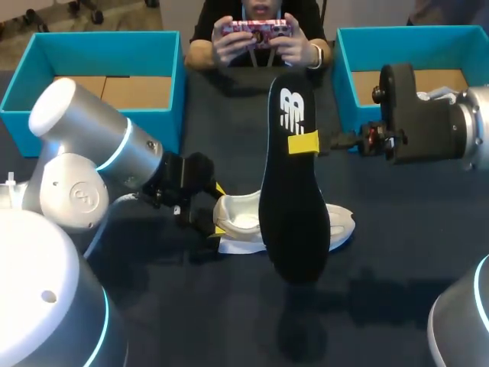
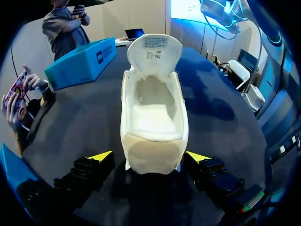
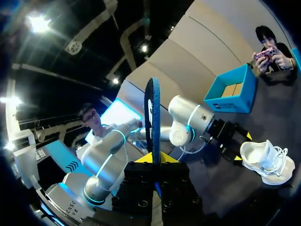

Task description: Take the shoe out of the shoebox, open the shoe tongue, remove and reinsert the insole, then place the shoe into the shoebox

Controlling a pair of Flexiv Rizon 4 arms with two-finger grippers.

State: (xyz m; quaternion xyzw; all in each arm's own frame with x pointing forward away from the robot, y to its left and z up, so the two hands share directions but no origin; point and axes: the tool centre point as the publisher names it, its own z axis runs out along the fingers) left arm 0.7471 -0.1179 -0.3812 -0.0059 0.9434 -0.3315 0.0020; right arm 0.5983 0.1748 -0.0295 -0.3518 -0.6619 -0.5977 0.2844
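While R hand (image 3: 154, 160) pinches insole (image 1: 294, 199) upright above shoe (image 1: 238, 218), which lies lengthwise on counter (image 1: 397, 252), L hand (image 2: 149, 156) sits open astride it.

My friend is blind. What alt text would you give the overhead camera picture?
The right arm's pincer holds a black insole upright over the dark table, hiding the middle of a white shoe lying there. The left arm's pincer sits open around the shoe's heel, and a left blue box and right blue box stand at the far corners.
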